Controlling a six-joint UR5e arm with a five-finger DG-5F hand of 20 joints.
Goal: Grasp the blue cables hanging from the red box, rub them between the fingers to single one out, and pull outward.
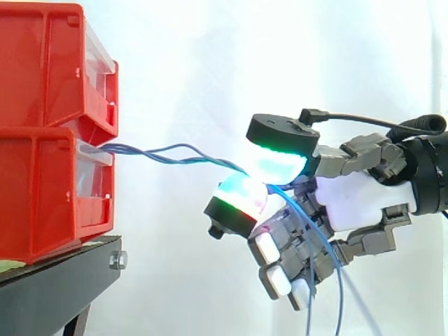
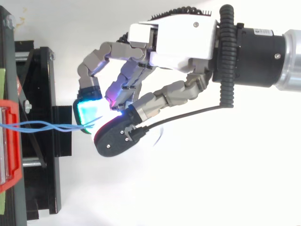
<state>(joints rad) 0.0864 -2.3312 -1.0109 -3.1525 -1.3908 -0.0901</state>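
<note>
1. Cables [image 1: 175,155], blue and loosely twisted, leave the front of the red box [image 1: 42,196] in the side view and run almost level away from it to the hand [image 1: 357,199].
2. The hand is well clear of the box front. Two glowing fingertips [image 1: 280,166] are closed on the cables, and the remaining fingers curl below.
3. On the side of the pinch away from the box, the loose cable ends hang down across the palm.
4. The box rests on a black stand [image 1: 63,280], with a second bin [image 1: 42,63] stacked on it.
5. In the top view, the cables [image 2: 47,125] cross from the red box [image 2: 10,141] over the stand [image 2: 42,155] to a cyan pad [image 2: 89,110], which is pinched against a dark-backed fingertip on the hand [image 2: 183,40].
</note>
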